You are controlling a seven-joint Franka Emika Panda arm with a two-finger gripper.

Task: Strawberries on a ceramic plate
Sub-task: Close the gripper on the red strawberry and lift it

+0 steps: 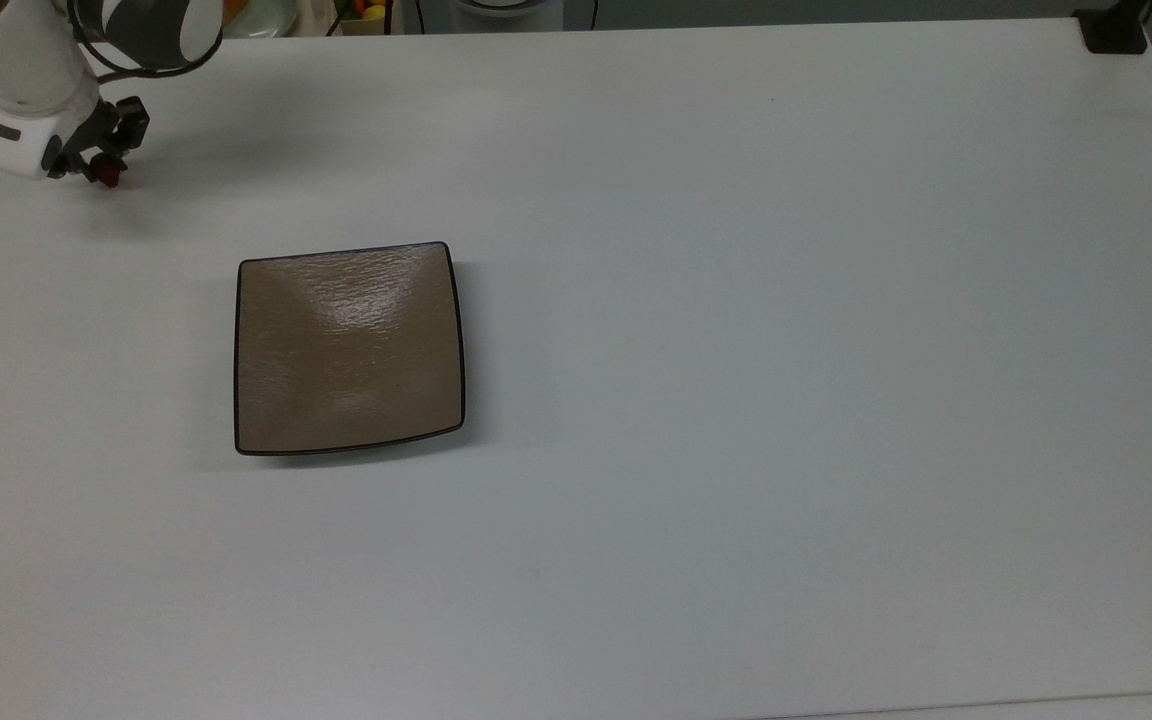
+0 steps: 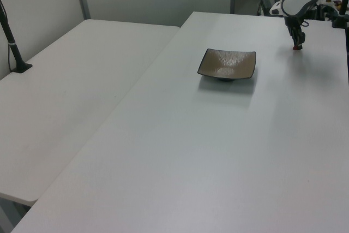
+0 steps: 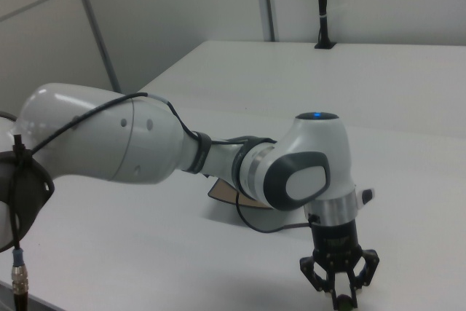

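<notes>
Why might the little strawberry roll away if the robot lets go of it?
The strawberry looks small and roundish, so it would probably roll on the smooth table. It likely weighs little. The gripper is closed around it, which should keep it in place.

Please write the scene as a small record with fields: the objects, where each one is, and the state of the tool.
surface: white table
ceramic plate: square, tan-brown, dark rim, nothing on it, on the table toward the top view's left
strawberry: small, red, between the tool's fingers, at the top view's upper left corner
tool: shut on the strawberry, apart from the plate
arm: white, comes in from the top view's upper left
task state: strawberry not yet on the plate
</notes>
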